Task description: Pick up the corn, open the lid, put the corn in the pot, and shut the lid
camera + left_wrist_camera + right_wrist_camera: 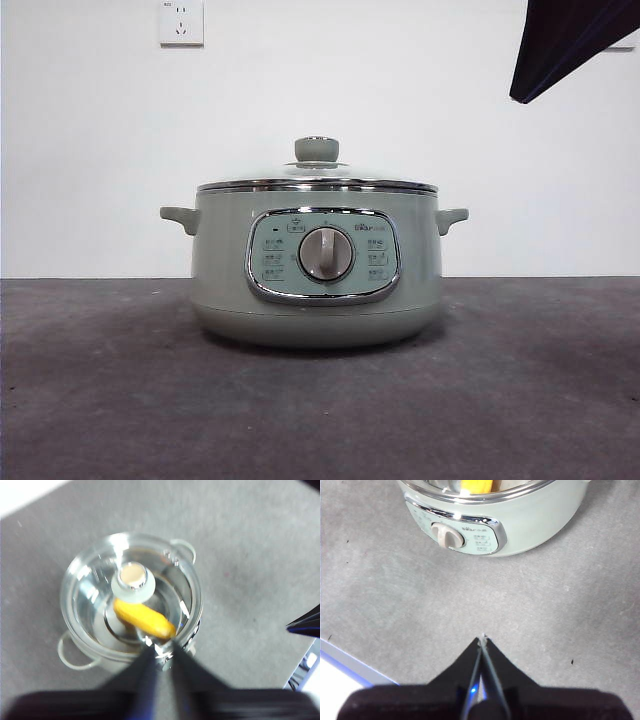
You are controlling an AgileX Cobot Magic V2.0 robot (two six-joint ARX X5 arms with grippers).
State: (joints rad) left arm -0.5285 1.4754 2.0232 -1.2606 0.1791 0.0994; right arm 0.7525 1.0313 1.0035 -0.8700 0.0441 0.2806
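Note:
The sage-green pot (220, 260) stands in the middle of the grey table with its dial panel facing the front view. The glass lid (316, 180) sits shut on it, knob (316, 149) up. In the left wrist view the yellow corn (144, 618) lies inside the pot, seen through the lid (90, 580). My left gripper (162, 649) hovers above the pot's rim, empty, with its jaws a narrow gap apart. My right gripper (483, 638) is shut and empty over bare table in front of the pot (540, 515). A bit of the corn (477, 485) shows there too.
A black arm tip (560, 45) hangs at the top right of the front view. A white socket (181, 22) is on the back wall. The table's edge (350, 662) runs close beside my right gripper. Another arm's dark tip (305, 625) shows in the left wrist view.

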